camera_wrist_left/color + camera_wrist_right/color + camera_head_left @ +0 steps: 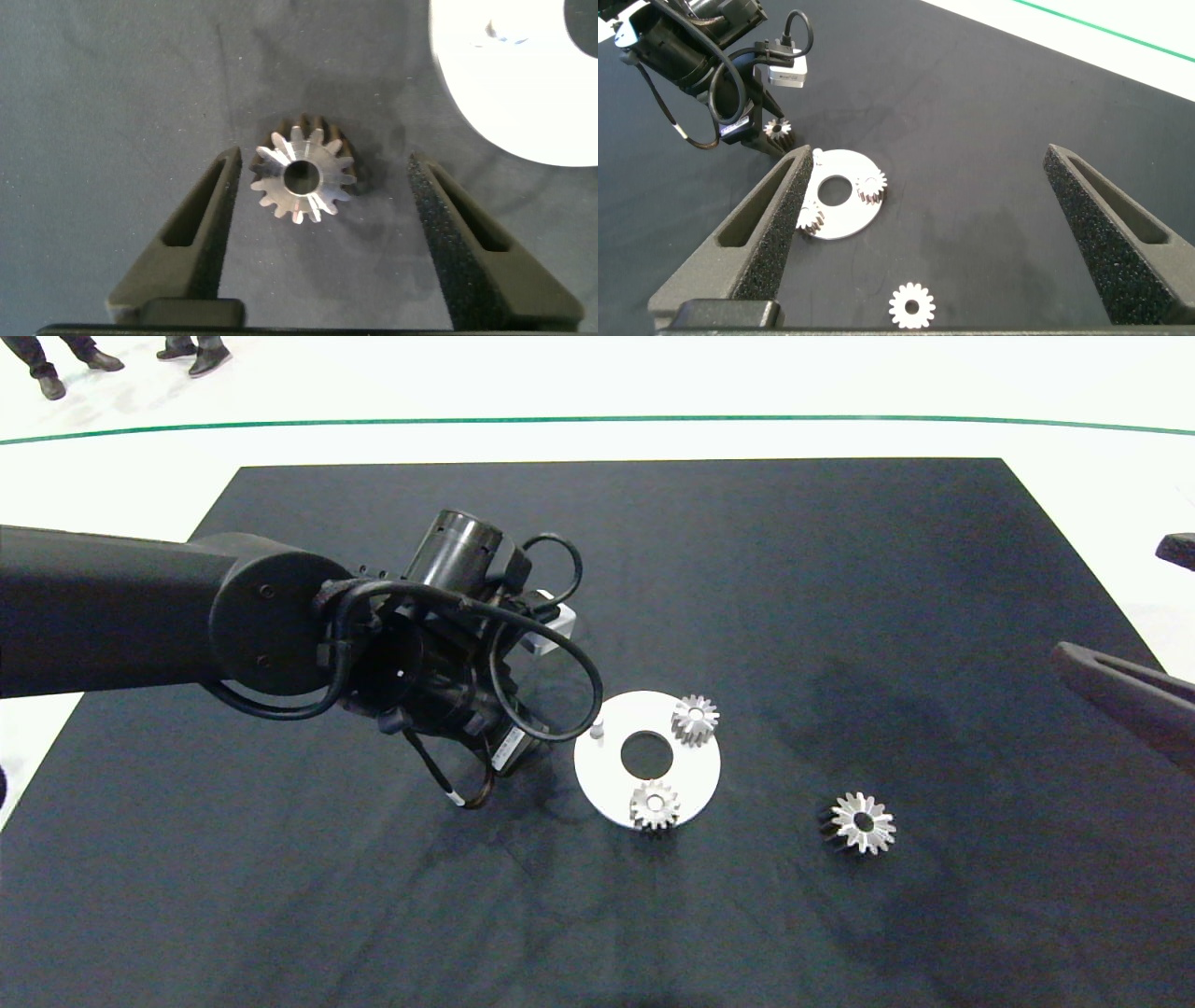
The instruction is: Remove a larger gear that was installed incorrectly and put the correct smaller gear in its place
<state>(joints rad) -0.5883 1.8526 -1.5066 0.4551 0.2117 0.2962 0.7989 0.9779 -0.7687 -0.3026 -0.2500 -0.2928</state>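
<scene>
Larger gear (861,821): silvery, long pointed teeth, round bore, lying flat on the dark bench, well apart from the white disc (607,775), on its right. Smaller gear (304,175): silvery, short teeth, round bore, flat on the bench just beside the disc's left rim, between the left gripper's (322,219) spread jaws, untouched.

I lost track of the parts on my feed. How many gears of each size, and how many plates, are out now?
Small silvery metal spur gears: 3, two on the plate, one on the black mat inside the open left gripper
Large silvery long-toothed spur gear: 1
White round plate with centre hole: 1
Total: 5
</scene>
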